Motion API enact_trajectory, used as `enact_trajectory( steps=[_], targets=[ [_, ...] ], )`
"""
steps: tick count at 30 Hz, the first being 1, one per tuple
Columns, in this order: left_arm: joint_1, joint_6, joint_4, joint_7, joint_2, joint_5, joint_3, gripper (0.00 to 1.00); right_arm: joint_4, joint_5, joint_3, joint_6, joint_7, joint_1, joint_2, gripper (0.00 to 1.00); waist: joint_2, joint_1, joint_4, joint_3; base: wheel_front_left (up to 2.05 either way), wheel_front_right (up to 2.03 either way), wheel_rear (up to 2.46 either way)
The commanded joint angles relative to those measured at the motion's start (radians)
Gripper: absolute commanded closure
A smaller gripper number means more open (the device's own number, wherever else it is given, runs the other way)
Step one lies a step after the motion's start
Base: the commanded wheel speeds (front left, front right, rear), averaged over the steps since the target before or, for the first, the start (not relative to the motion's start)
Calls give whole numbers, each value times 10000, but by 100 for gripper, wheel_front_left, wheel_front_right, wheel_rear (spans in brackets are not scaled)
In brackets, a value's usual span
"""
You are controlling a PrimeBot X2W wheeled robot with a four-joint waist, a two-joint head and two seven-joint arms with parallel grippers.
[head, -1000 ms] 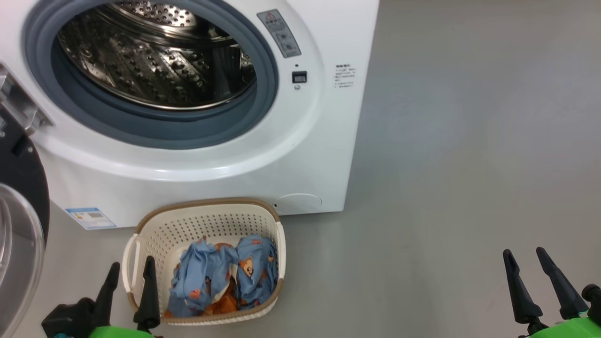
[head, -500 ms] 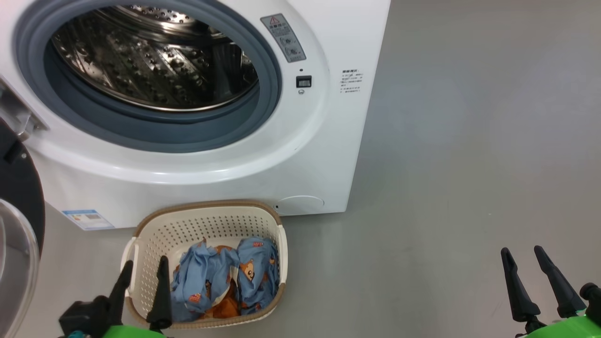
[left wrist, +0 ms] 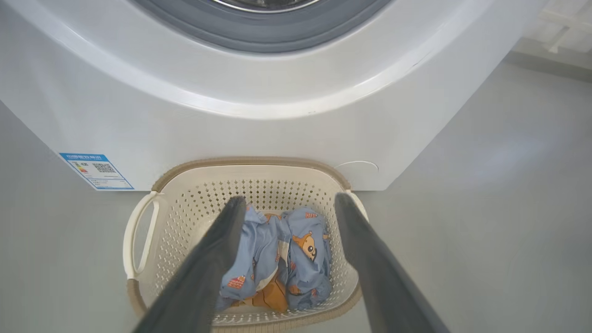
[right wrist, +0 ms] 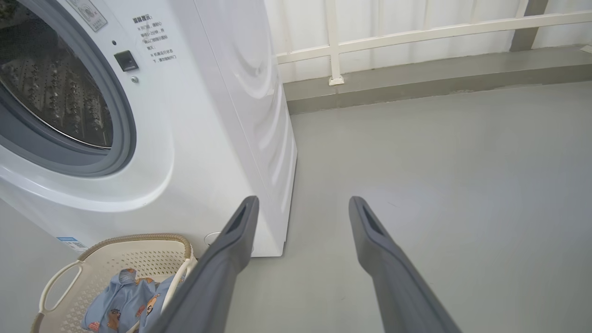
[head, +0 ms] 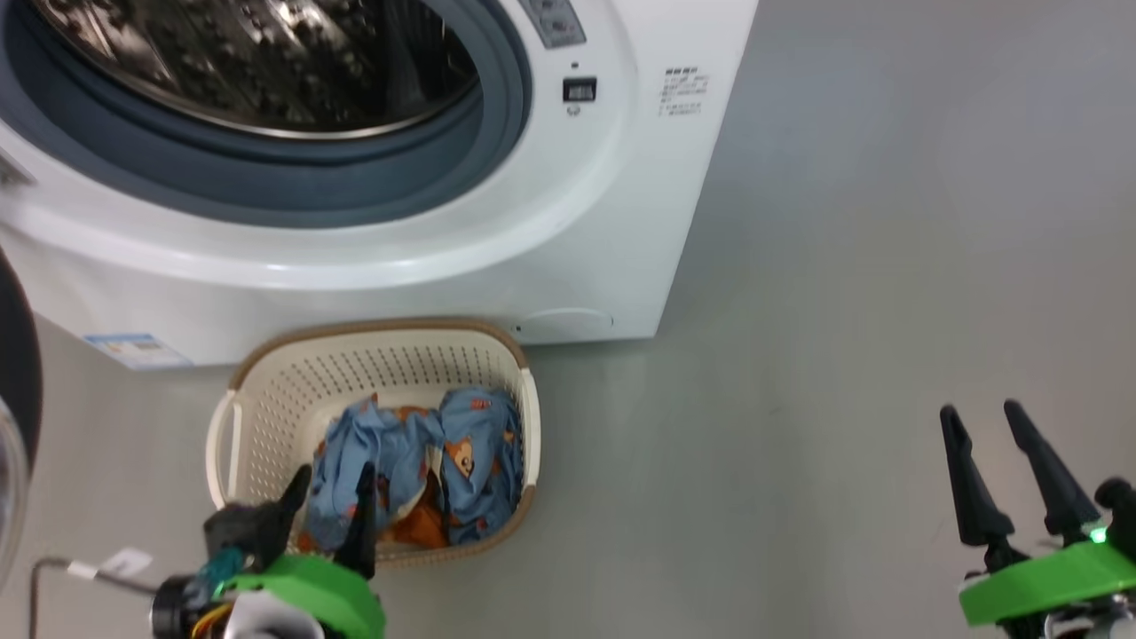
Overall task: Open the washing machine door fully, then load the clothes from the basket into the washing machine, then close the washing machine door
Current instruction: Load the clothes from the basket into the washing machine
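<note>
Two dark fingers of the left pincer (head: 333, 477) stand wide apart at the lower left of the head view, gripping nothing, with their tips over the near end of the basket (head: 373, 330). In the left wrist view they frame the clothes (head: 461, 448) from either side, and I cannot tell whether the tips touch the fabric. The basket sits on the grey floor (head: 843, 311) just in front of the washing machine (head: 621, 222), its far rim close below the machine's round cap (head: 568, 321). The clothes lie bunched in the right and near part of the basket, light blue with bear prints, with orange cloth low among them. The washing machine takes up the upper left of the frame, its grey gasket (head: 355, 177) and steel drum (head: 266, 62) exposed, and a blue label (head: 133, 349) sits low at its left. The washing machine door (head: 18, 355) is swung open and shows as a black edge with a sliver of clear glass at the far left of the head view. The right pincer (head: 980, 410) is at the lower right, well apart from the basket, its fingers spread wide with nothing between them, above the floor. Its wrist view shows the machine's side and a white railing (right wrist: 416, 32) beyond.
</note>
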Motion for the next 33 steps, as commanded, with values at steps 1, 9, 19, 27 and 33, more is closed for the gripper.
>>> enact_trajectory(
  steps=[1,9,19,27,33],
  targets=[
    [-411,-25,47,-65,125,75,205,0,-270,107,256,62,-120,-245,-276,0,-1,-1,7,587,0,0,0],
    [-2240,-25,2597,-65,327,229,-326,0,-510,233,444,62,-120,-915,-376,0,-1,-1,-140,1819,0,0,0],
    [-4426,5,5231,-65,619,580,-350,0,-831,314,657,62,-120,-1652,-424,0,-1,-1,-319,3286,0,0,0],
    [-5877,175,6812,-65,786,653,-340,0,-1067,339,746,62,-120,-2183,-455,0,-1,-1,-394,4188,0,0,0],
    [-6563,404,7383,-65,1004,716,-412,0,-1249,336,813,62,-120,-2407,-454,0,-1,-1,-436,4637,0,0,0]
  ],
)
